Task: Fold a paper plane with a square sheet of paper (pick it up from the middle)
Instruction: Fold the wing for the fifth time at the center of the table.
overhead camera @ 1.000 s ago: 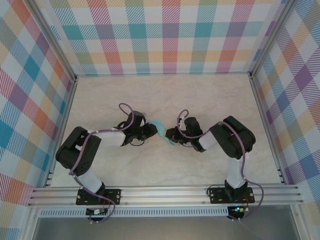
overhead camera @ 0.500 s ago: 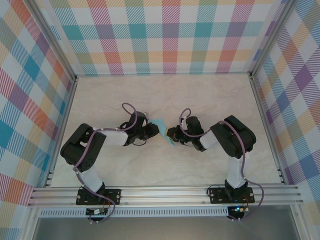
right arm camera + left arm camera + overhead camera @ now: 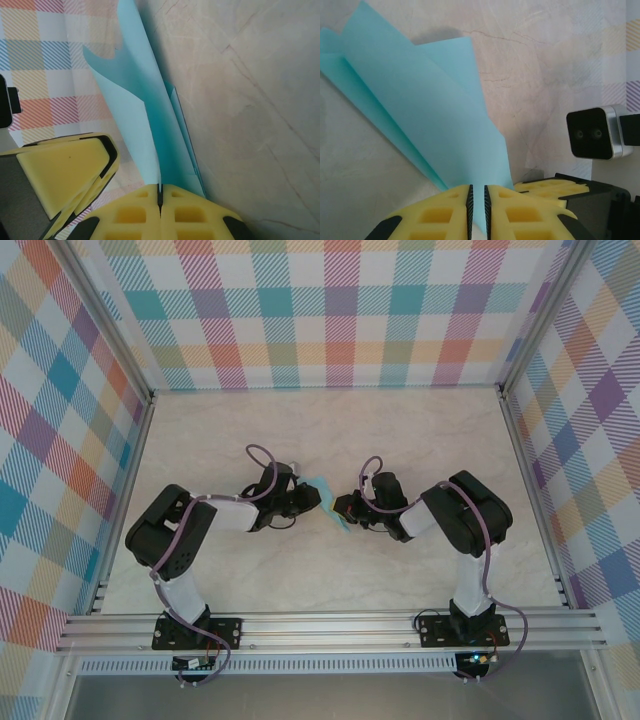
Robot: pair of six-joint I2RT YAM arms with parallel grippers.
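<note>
We are in the middle of folding. Our right hand pinches the half-folded blue paper while our left hand closes around it, over the counter. Next, we think, a crease must be pressed carefully.

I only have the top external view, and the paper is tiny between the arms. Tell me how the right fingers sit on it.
Observer: On the right wrist view, the right fingers are pressed together on the blue paper, which rises out of their seam.
Operator: Now report the left side.
Observer: On the left wrist view, the paper runs into a narrow slot between the left fingers. I cannot tell whether they pinch it.
Operator: Describe the paper's shape.
Observer: It is folded. Several layers fan out from the left fingers, with the marbled table behind them.
</note>
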